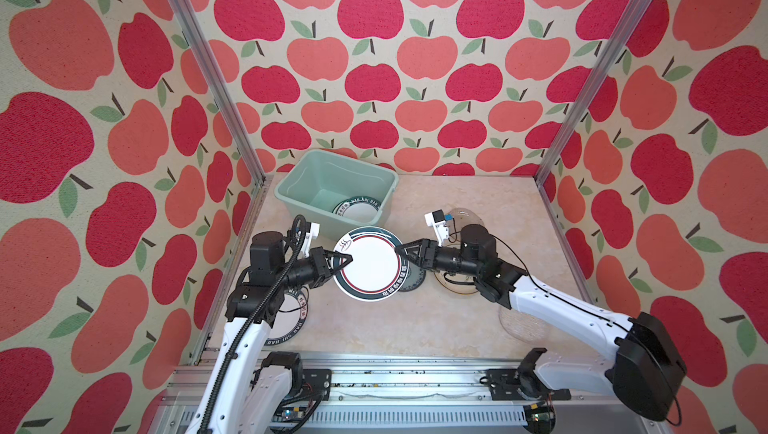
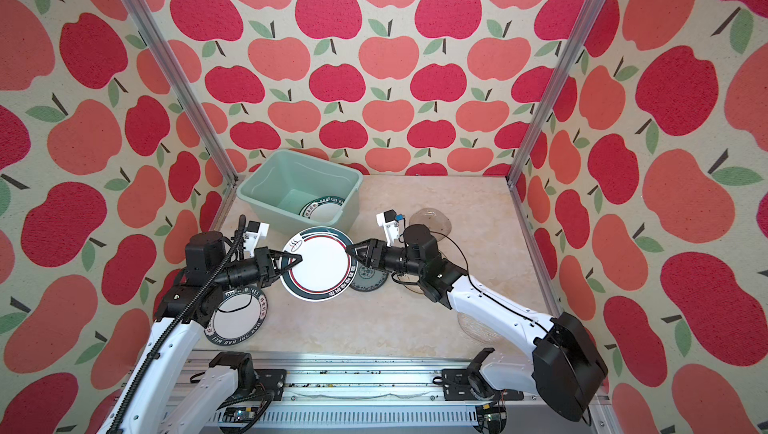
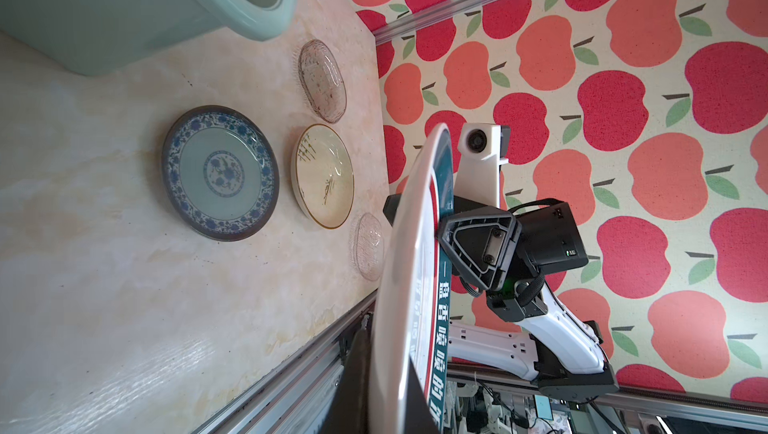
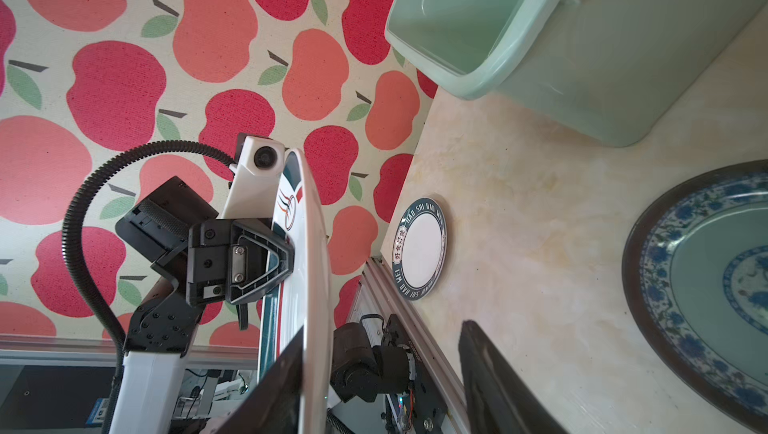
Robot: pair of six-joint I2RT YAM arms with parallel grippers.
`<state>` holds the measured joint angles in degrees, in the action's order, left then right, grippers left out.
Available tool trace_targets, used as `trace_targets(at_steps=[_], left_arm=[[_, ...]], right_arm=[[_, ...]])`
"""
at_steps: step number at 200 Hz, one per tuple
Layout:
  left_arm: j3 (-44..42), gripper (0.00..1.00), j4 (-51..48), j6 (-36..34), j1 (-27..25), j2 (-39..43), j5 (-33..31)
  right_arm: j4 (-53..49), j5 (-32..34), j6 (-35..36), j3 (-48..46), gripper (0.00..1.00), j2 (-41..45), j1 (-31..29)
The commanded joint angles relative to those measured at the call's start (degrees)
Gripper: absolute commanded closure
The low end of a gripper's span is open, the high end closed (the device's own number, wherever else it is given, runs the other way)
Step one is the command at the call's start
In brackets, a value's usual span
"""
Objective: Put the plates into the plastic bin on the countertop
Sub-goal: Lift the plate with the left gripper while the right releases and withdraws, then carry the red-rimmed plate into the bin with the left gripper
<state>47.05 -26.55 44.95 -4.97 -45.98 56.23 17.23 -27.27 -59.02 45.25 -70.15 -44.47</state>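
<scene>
Beige countertop: marble-patterned and railed in aluminium, it carries the bin and the loose plates.
Plastic bin: pale mint green, it sits at the back left of the countertop, close to the corner of the apple-patterned walls.
Green-rimmed plate: white with a red ring, it is lifted clear of the countertop between the two arms. It hangs face up just in front of the bin's near wall, outside the bin.
Lettered plate in the bin: white with a dark rim, it lies on the bin floor against the near wall.
Second lettered plate: it lies flat at front left, partly under the left arm.
Teal patterned plate: it lies flat on the countertop; in both top views the lifted plate partly hides it.
Cream bamboo plate: it lies just beside the teal one.
Glass plates: both lie flat on the right side, well apart.
Left gripper: its jaws are clamped tight on the lifted plate's left rim.
Right gripper: its jaws stand spread at the plate's right rim. One finger is clear of the plate.
</scene>
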Motion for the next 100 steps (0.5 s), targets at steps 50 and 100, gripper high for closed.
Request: trace_targets(at_steps=[50, 100], left_arm=[[18.1, 1.0, 1.9, -5.1, -1.2, -13.3, -6.6], [40.0, 1.0, -6.0, -16.8, 0.4, -33.5, -5.7]], right_arm=[[-5.6, -14.5, 2.3, 1.9, 0.4, 8.0, 15.1], [-9.0, -14.8, 5.7, -1.6, 0.4, 11.1, 18.0]])
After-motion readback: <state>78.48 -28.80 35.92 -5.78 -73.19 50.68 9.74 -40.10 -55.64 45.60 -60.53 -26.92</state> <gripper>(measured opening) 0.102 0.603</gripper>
